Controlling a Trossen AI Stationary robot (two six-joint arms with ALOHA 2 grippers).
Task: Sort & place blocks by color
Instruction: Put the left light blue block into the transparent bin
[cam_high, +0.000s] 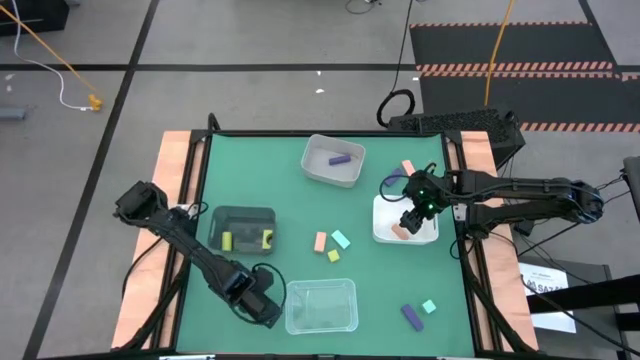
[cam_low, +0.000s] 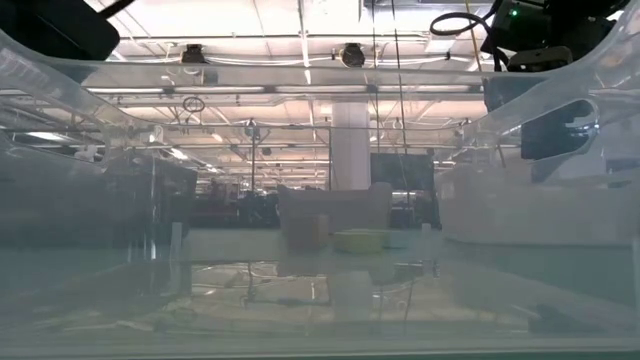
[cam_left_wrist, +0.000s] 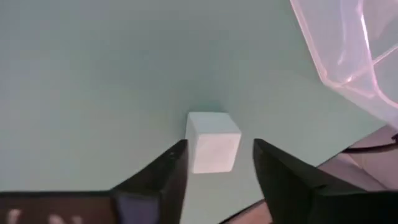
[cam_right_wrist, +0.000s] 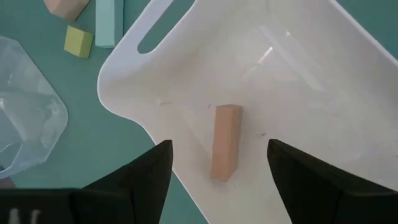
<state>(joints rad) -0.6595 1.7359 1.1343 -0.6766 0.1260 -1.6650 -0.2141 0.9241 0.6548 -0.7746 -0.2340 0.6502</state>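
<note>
My left gripper (cam_high: 262, 305) is low at the table's near left, beside the clear tray (cam_high: 321, 305). It is open, its fingers on either side of a pale mint-green cube (cam_left_wrist: 212, 142) that rests on the green mat. My right gripper (cam_high: 415, 218) hovers open and empty over the white tray (cam_high: 382, 212), above a salmon-pink bar (cam_right_wrist: 225, 142) lying flat on the tray floor. The grey tray (cam_high: 318, 170) holds a purple block (cam_high: 341, 159). The black tray (cam_high: 245, 216) holds two yellow blocks (cam_high: 227, 240).
Loose on the mat mid-table lie a salmon block (cam_high: 320, 241), a mint bar (cam_high: 341, 239) and a yellow cube (cam_high: 333, 256). A purple block (cam_high: 409, 316) and a mint cube (cam_high: 429, 306) lie near right. Another salmon block (cam_high: 407, 168) lies beyond the white tray.
</note>
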